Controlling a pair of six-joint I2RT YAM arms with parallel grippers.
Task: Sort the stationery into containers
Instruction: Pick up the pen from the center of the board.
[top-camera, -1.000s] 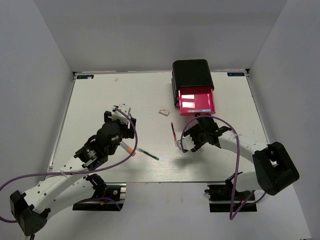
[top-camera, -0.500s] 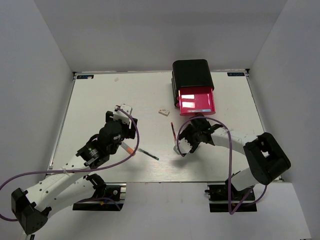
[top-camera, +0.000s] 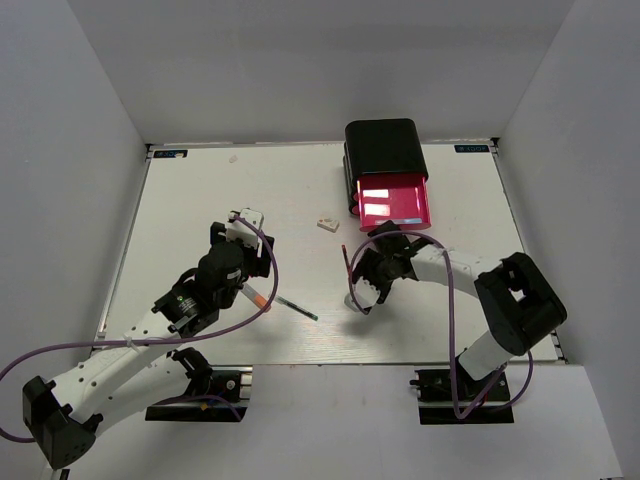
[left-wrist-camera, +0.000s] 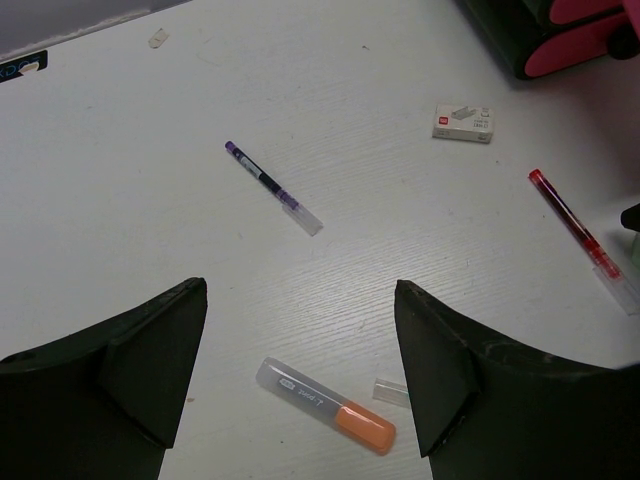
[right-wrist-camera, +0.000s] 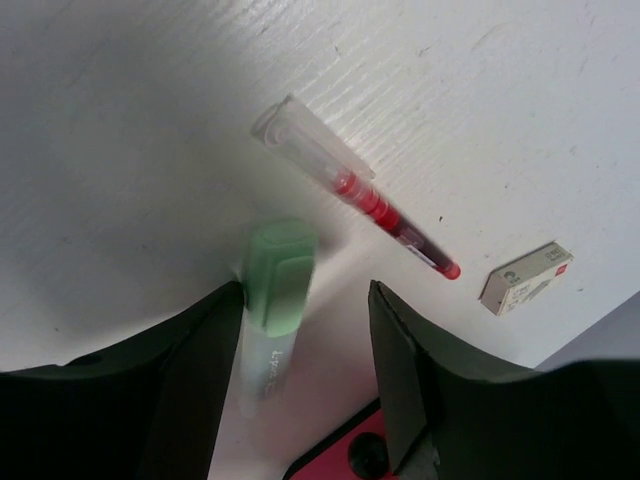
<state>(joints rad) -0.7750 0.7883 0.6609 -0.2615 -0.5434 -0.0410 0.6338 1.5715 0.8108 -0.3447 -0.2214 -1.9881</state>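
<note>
In the top view, the glossy black case (top-camera: 385, 150) stands at the back with one pink-red drawer (top-camera: 392, 203) pulled open. My right gripper (top-camera: 362, 288) is open low over the table. In its wrist view a pale green marker (right-wrist-camera: 275, 300) lies between the fingers (right-wrist-camera: 305, 290), against the left one. The thin red pen (right-wrist-camera: 370, 205) lies just beyond, with the tiny white block (right-wrist-camera: 527, 278) further off. My left gripper (left-wrist-camera: 300, 290) is open above the grey orange-capped pen (left-wrist-camera: 325, 405). The dark teal pen (top-camera: 297, 308) lies to its right.
A purple pen (left-wrist-camera: 272, 187) lies on the white table ahead of my left gripper. A small clear cap (left-wrist-camera: 392, 392) lies beside the orange-capped pen. A drawer front with a black knob (right-wrist-camera: 360, 455) shows at the bottom of the right wrist view. Grey walls enclose the table.
My right gripper has moved left and forward, away from the open drawer, to sit by the red pen's near end. The left arm has barely shifted.
</note>
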